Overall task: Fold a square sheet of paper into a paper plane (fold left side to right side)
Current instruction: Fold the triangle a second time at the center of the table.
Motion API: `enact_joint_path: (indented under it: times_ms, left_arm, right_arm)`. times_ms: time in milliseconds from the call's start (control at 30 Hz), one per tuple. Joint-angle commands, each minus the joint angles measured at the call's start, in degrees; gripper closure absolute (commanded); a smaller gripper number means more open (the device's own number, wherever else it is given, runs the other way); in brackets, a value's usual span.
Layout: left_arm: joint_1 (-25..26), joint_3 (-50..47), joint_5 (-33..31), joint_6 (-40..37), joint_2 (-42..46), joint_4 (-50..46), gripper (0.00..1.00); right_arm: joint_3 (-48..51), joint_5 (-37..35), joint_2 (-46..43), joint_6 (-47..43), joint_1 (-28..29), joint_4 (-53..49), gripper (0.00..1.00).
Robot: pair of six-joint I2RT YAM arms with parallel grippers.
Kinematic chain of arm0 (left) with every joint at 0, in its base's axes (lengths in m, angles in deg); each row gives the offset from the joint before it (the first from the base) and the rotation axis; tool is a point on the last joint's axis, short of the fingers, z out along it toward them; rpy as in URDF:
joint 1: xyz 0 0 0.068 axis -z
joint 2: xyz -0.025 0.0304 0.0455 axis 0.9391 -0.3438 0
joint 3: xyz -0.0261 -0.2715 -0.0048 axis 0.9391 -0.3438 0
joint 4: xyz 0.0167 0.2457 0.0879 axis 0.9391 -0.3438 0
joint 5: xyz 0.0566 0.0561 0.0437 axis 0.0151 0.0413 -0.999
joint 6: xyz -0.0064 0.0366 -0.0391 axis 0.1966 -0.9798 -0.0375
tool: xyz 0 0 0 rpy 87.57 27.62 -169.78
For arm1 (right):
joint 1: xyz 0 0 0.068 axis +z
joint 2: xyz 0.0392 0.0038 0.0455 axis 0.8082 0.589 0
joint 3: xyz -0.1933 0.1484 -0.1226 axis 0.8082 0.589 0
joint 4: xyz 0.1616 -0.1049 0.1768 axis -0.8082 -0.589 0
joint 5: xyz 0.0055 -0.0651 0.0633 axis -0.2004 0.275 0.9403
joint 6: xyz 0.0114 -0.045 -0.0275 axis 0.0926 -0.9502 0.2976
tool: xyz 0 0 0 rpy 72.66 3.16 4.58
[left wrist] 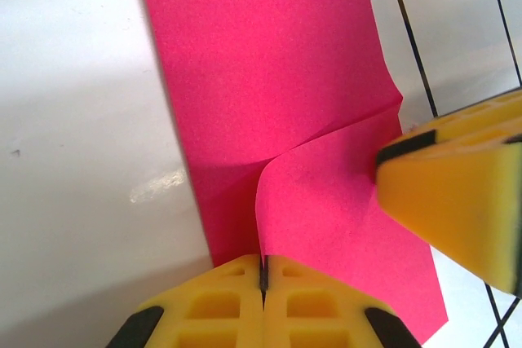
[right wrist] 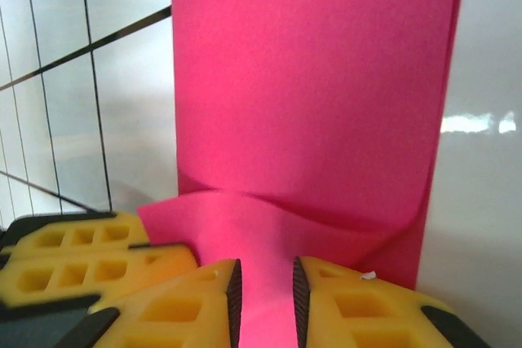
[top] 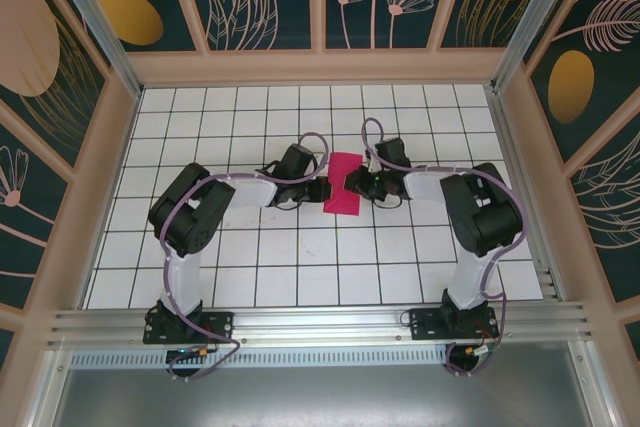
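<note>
Left claw (top: pixel 318 190): at left edge of magenta-pink paper sheet (top: pixel 343 183), yellow fingers (left wrist: pixel 228 303) pressed together on lifted paper edge. Sheet: folded to tall narrow rectangle, lying mid white gridded worktop (top: pixel 300 257) between both claws. Right claw (top: pixel 352 183): at sheet's right edge, fingers (right wrist: pixel 196 303) narrowly apart, raised paper flap running between them.

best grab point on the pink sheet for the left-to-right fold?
Probably the raised left edge of the square sheet of paper, approached from the left. It is curled off the table there, and the left gripper is shut on it; the right edge is raised too.
</note>
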Motion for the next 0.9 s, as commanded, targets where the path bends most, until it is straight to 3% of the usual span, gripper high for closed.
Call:
enact_joint_path:
  times_ms: [0,333,867]
  left_arm:
    - [0.03,1.06,0.68,-0.86,-0.37,0.14,0.93]
    - [0.08,0.93,1.80,-1.19,0.08,0.85,0.94]
    - [0.00,1.46,1.03,-3.54,2.00,-0.64,0.94]
  right_arm:
    - [2.75,-1.39,-4.80,-1.09,-0.26,-2.31,0.72]
    - [8.05,-2.08,-5.29,0.85,0.53,-2.62,0.84]
    - [6.36,-5.50,-1.65,-1.44,1.15,-7.96,0.86]
